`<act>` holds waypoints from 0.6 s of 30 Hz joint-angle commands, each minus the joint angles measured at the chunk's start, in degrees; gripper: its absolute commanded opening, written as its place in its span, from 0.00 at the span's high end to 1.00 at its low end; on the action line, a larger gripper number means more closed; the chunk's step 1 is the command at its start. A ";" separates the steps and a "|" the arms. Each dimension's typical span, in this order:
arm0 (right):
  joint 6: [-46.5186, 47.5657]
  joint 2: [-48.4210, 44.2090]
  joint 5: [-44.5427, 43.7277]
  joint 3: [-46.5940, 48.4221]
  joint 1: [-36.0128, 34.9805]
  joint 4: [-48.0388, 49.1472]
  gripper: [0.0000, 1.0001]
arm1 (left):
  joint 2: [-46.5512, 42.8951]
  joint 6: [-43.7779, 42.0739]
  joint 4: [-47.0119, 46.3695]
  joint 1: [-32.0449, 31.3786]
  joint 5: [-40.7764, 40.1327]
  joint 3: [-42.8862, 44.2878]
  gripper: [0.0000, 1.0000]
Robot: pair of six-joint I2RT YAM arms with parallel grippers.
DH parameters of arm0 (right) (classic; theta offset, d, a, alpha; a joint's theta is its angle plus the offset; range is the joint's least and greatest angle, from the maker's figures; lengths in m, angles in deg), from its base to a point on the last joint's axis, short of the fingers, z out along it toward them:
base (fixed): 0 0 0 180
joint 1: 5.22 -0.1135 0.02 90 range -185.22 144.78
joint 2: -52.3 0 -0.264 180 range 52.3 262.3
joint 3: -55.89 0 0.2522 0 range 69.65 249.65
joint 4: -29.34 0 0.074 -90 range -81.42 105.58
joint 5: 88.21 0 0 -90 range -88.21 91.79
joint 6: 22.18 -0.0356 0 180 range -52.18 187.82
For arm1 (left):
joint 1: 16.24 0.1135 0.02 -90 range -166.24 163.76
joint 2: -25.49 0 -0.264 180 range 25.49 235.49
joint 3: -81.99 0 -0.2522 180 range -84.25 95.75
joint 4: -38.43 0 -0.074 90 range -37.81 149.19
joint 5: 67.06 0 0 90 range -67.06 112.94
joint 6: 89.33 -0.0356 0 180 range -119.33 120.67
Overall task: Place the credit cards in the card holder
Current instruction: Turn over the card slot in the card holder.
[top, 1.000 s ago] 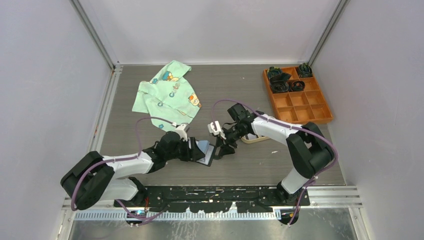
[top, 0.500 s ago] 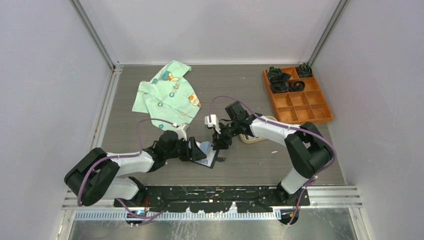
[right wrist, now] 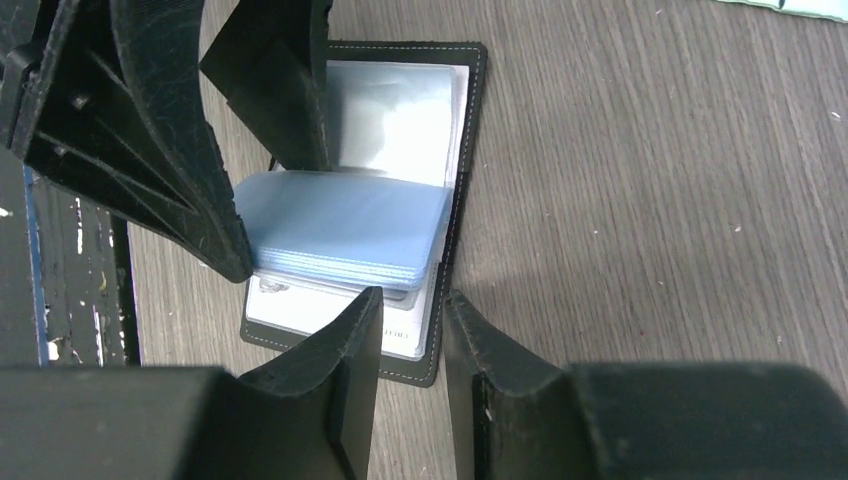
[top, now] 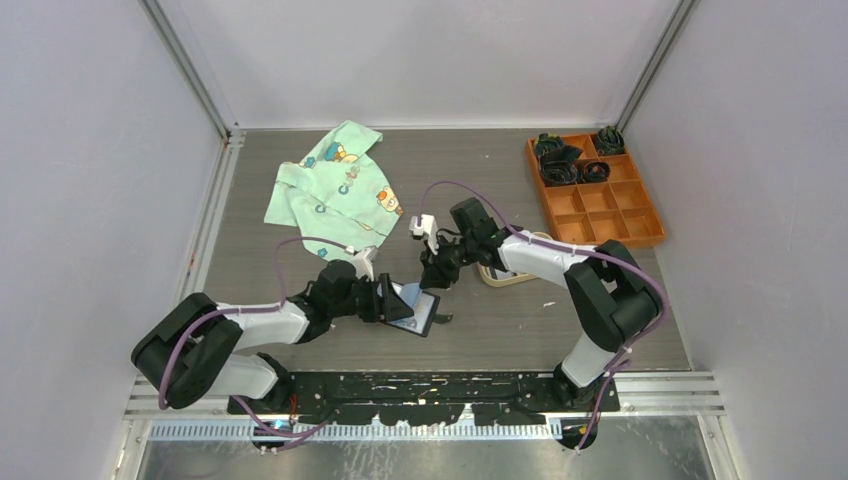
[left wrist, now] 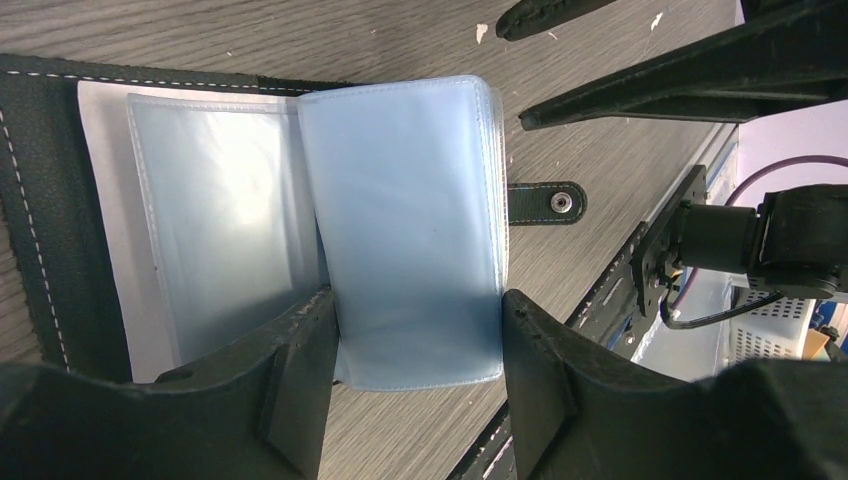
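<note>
the right end effector has drawn back toward the far side of the bench. a second ago it was at the card holder's near corner. its fingers have also come closer together, leaving a slim gap with nothing in it, and it hangs just above the open holder.

the card holder lies open on the bench between the two arms, black cover down, its bundle of bluish plastic sleeves standing up from the spine and the snap tab sticking out at one side. the left end effector hasn't budged – spread wide, it has a finger at each edge of the sleeve bundle, pinning the holder in place.

i'd judge the right arm is still at work at the holder, closing its fingers by the sleeves. i can't pick out any loose credit cards from here – the beige tray just beyond is mostly hidden under the right arm. farther off are a green printed cloth and an orange compartment box.
</note>
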 commanded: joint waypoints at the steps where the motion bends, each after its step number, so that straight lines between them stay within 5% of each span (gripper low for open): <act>1: -2.87 0.50 -0.94 1.79 -0.17 3.31 0.66 | 0.72 0.59 -3.59 0.23 1.63 -0.09 0.72; 18: 0.97 1.26 -5.39 2.50 -1.80 0.73 0.70 | 2.71 2.03 -6.44 0.26 3.31 -0.05 0.72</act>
